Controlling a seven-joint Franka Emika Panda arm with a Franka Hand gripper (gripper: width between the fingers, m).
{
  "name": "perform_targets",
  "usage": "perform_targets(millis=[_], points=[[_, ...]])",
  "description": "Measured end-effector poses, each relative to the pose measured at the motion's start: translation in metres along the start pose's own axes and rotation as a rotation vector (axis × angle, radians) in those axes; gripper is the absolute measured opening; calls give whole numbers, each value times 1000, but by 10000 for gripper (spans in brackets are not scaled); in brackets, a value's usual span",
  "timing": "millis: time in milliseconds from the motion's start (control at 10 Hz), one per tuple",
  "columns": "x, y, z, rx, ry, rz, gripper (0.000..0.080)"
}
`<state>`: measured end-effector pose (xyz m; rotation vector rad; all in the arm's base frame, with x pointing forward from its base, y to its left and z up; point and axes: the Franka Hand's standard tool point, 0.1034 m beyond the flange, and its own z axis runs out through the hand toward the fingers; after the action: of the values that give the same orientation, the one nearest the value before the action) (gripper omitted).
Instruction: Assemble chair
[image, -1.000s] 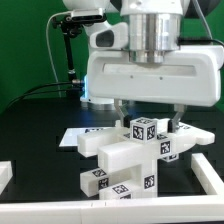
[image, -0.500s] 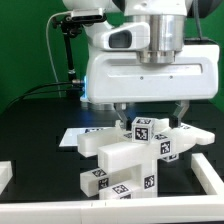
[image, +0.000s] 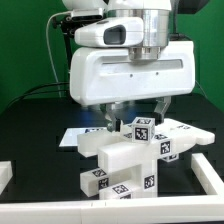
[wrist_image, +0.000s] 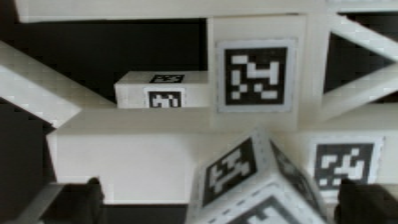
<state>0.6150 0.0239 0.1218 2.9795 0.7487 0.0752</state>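
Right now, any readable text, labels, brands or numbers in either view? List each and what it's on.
No words, brands or numbers can be read in either view.
chair parts: only black-and-white square tags, which are coded patterns with no letters or digits.
marker board: its markings are too small to make out.

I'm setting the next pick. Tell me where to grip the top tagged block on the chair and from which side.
Grip the block across its upright side faces, coming straight down. It is the highest part of the chair, its top clear of the pieces beside it, and the open gripper hangs above, a finger to each side. How firmly it sits cannot be told.
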Motion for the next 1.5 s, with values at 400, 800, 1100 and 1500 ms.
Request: perform_targets(millis=[400, 800, 1100, 1500], points=[[0, 0, 0, 0, -1, 25, 386], [0, 0, 0, 1, 0, 299, 380], [0, -1, 0, 0, 2, 531, 380], [2, -3, 1, 6, 8, 1030, 380]])
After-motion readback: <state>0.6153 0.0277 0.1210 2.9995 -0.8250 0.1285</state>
